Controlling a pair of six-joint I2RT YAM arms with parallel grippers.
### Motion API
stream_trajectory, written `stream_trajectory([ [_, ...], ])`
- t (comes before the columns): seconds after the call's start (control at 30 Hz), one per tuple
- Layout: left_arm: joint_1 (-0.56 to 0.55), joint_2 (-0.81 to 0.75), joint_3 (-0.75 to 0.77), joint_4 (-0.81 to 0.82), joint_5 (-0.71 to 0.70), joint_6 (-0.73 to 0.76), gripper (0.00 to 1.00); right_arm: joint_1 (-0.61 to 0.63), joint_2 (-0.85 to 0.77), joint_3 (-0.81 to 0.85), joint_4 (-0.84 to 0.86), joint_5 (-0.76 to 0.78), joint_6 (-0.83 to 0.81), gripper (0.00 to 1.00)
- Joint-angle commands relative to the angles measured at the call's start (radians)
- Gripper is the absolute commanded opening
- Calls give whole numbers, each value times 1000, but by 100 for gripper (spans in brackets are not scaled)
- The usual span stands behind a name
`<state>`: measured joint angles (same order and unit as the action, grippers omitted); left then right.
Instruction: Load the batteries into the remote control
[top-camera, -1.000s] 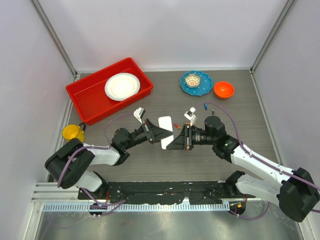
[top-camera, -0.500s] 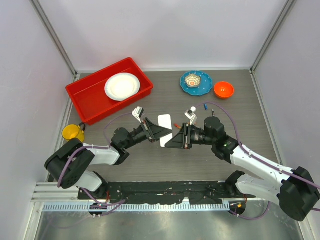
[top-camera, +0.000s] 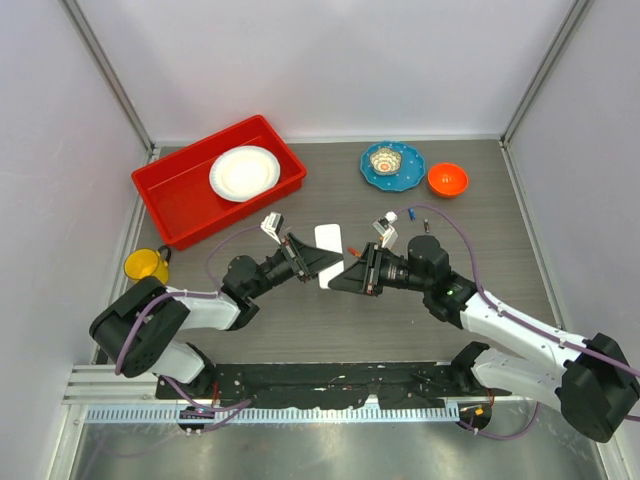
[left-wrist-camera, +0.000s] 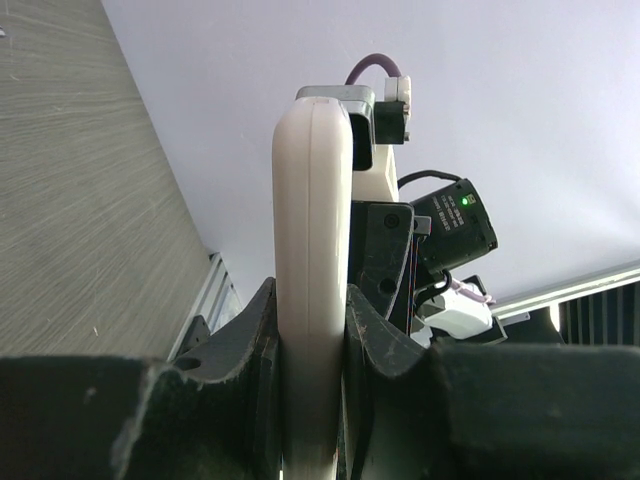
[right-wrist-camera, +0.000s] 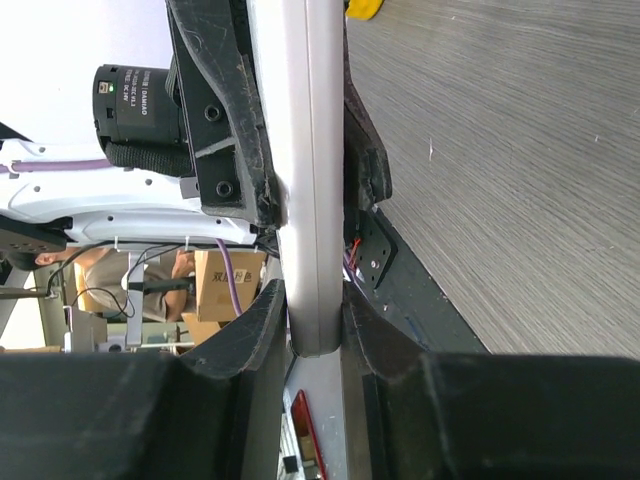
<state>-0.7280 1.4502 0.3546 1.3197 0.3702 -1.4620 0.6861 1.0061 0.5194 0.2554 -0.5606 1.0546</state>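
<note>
The remote control (top-camera: 328, 250) is held above the table's middle, plain white back up, between both grippers. My left gripper (top-camera: 316, 263) is shut on its left edge. My right gripper (top-camera: 349, 273) is shut on its right edge. In the left wrist view the remote (left-wrist-camera: 312, 250) stands edge-on, clamped by the left gripper (left-wrist-camera: 311, 310). In the right wrist view the remote (right-wrist-camera: 312, 150) is pinched the same way by the right gripper (right-wrist-camera: 316, 305). A red-orange battery (top-camera: 353, 251) lies on the table beside the remote. A blue battery (top-camera: 410, 213) lies further right.
A red tray (top-camera: 170, 195) holding a white plate (top-camera: 244, 172) sits at the back left. A yellow cup (top-camera: 146, 265) stands at the left. A blue plate (top-camera: 408, 165) with a small bowl and an orange bowl (top-camera: 447, 179) sit at the back right.
Both grippers have moved slightly toward the far side with the remote still held between them. The left grip is unchanged; the right gripper is slightly wider open.
</note>
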Motion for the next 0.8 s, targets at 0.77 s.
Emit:
stream_trajectory([
  [0.77,-123,-82,17,-33,105,100,0,-91,34,53,54,381,62,10],
])
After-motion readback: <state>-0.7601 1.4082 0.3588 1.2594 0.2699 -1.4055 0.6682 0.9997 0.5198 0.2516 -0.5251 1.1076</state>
